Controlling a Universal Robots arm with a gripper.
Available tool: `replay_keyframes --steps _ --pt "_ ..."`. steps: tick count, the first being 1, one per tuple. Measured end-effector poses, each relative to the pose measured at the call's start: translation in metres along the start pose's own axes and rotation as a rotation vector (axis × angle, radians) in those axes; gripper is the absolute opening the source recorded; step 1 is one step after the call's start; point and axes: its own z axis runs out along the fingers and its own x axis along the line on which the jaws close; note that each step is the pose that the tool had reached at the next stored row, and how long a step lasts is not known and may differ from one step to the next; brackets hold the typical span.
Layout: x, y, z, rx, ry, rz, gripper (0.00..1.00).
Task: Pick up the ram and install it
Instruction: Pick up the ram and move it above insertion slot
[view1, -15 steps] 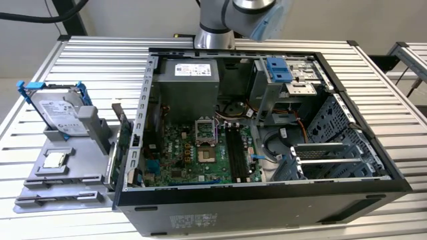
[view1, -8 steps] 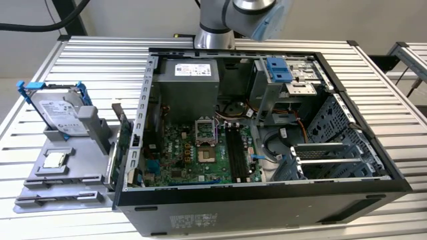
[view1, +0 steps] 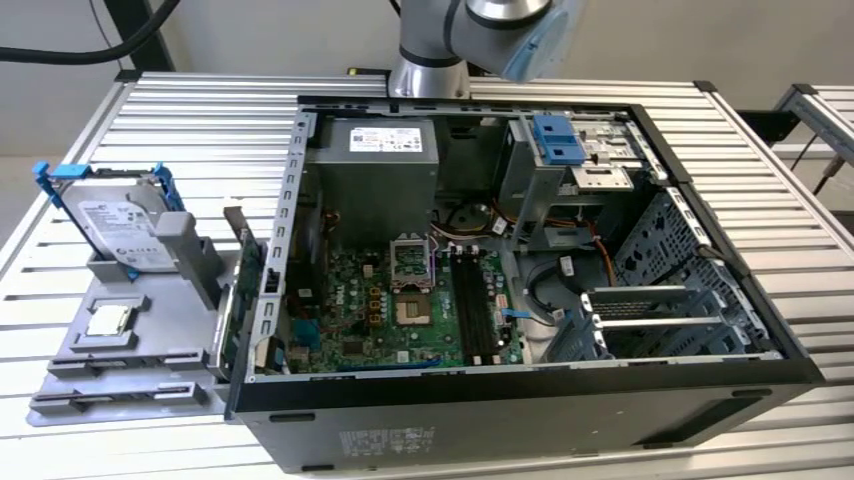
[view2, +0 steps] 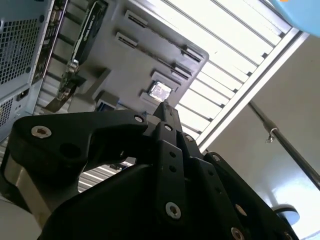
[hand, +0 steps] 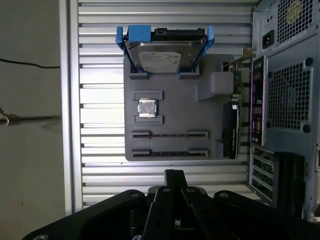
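Observation:
My gripper is shut, its black fingertips meeting in a point with nothing between them, as the second wrist view also shows. It hangs high above the grey holder tray. Two long grooves cross the tray, each holding a thin dark line seen edge-on. I cannot tell whether either line is the ram. In the exterior view the open computer case lies on its side, the motherboard's long black memory slots facing up. The arm stands behind the case.
On the tray stand a silver hard drive in blue brackets and a square processor chip. A dark expansion card stands on edge between tray and case. Everything rests on a ribbed metal table; a drive cage fills the case's far corner.

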Motion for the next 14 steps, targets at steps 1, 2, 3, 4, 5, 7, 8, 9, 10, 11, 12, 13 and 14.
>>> replay_keyframes --steps 1,2,3,4,5,7,8,9,10,11,12,13,14 --pt "0.0000 0.0000 0.0000 0.0000 0.0002 0.000 0.00" --pt "0.0000 0.0000 -0.0001 0.0001 0.0004 0.000 0.00" --pt "0.0000 0.0000 -0.0001 0.0001 0.0006 0.000 0.00" --pt "0.0000 0.0000 0.0000 0.0001 0.0008 0.000 0.00" --pt "0.0000 0.0000 0.0000 0.0000 0.0010 0.000 0.00" --pt "0.0000 0.0000 -0.0001 0.0001 0.0013 0.000 0.00" --pt "0.0000 0.0000 -0.0001 0.0001 0.0015 0.000 0.00" --pt "0.0000 0.0000 -0.0001 0.0001 0.0017 0.000 0.00" --pt "0.0000 0.0000 -0.0001 0.0001 0.0018 -0.001 0.00" --pt "0.0000 0.0000 -0.0001 0.0000 0.0020 -0.005 0.00" --pt "0.0000 0.0000 0.0000 -0.0002 0.0024 -0.014 0.00" --pt "0.0000 0.0000 0.0000 -0.0004 0.0028 -0.023 0.00" --pt "0.0000 0.0000 0.0000 -0.0006 0.0033 -0.034 0.00"
